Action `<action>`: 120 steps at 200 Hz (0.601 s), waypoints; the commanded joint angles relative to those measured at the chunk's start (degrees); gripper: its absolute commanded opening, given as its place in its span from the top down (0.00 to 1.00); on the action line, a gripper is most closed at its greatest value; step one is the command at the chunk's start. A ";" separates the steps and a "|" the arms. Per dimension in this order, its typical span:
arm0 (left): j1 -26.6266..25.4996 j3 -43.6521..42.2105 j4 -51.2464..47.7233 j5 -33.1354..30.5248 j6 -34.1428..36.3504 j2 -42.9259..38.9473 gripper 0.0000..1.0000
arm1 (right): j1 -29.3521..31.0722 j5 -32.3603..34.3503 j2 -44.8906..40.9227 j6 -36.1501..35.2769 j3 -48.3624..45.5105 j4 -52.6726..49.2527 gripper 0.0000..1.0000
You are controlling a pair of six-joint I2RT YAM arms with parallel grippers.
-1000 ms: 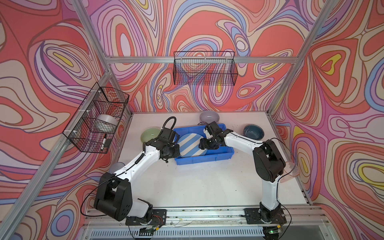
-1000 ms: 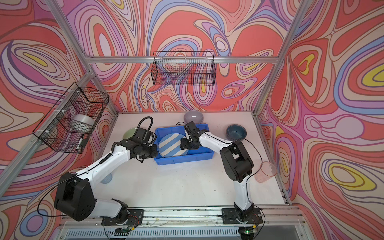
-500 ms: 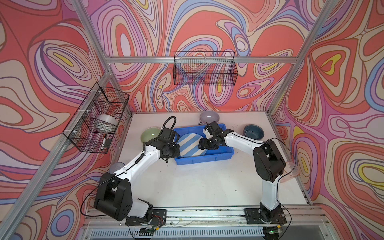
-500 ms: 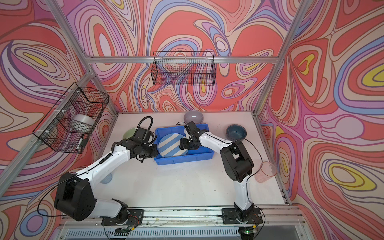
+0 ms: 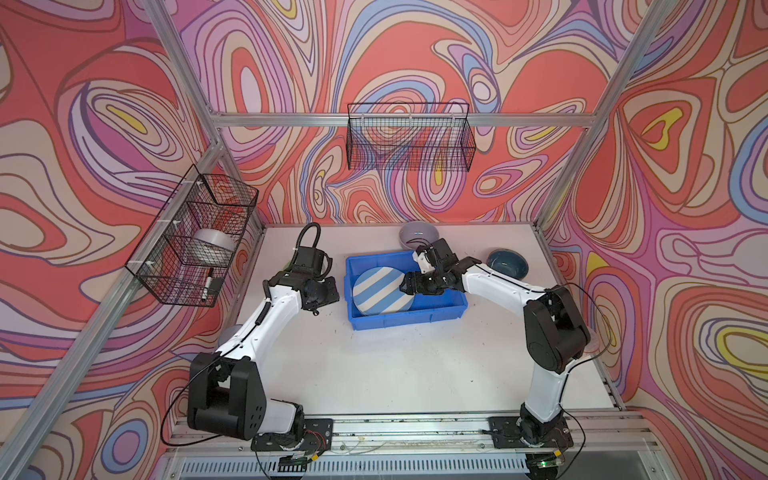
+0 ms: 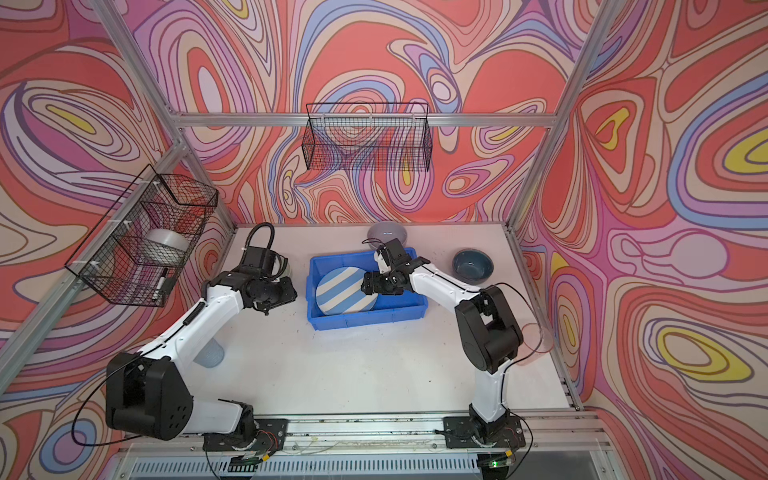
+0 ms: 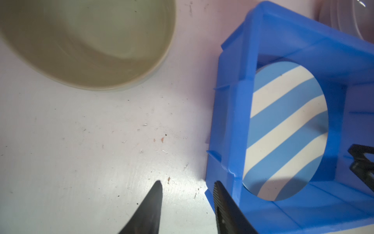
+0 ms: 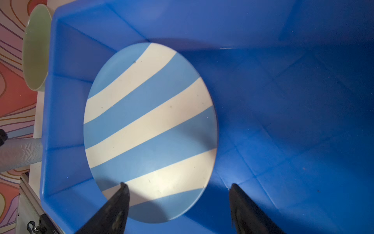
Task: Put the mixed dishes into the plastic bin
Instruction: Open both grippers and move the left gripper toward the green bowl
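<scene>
Striped plate point(image 8: 149, 125) beneath spread right claw point(image 8: 178, 184)

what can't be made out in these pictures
- pale green bowl: cut off by the left wrist view's edge; nearly all behind the left arm in both top views
- blue tumbler: partly under the left arm in both top views
- pink tumbler: partly behind the right arm at its elbow in both top views
- pen-like stick in the side wire basket: too small to identify

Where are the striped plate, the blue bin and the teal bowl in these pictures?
blue-white striped plate point(image 5: 381, 291): in a top view, centre of its face.
blue plastic bin point(image 5: 407, 321): in a top view, its near outer wall.
teal bowl point(image 5: 507, 263): in a top view, its inner hollow.
</scene>
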 commanded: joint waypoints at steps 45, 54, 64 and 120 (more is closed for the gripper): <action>6.14 2.25 -0.85 -4.17 -1.73 1.63 0.50 | -0.41 1.49 -9.49 -1.16 -7.43 1.33 0.22; 6.49 2.66 -0.82 -5.20 -2.02 2.66 0.49 | -0.39 1.21 -11.03 -1.25 -8.66 1.76 0.22; 6.83 3.25 -0.69 -5.74 -2.34 3.92 0.49 | -0.45 0.74 -12.74 -1.52 -9.85 2.20 0.22; 7.91 4.82 0.31 -12.04 -3.45 9.29 0.42 | -0.62 -1.74 -21.19 -2.50 -14.97 3.47 0.23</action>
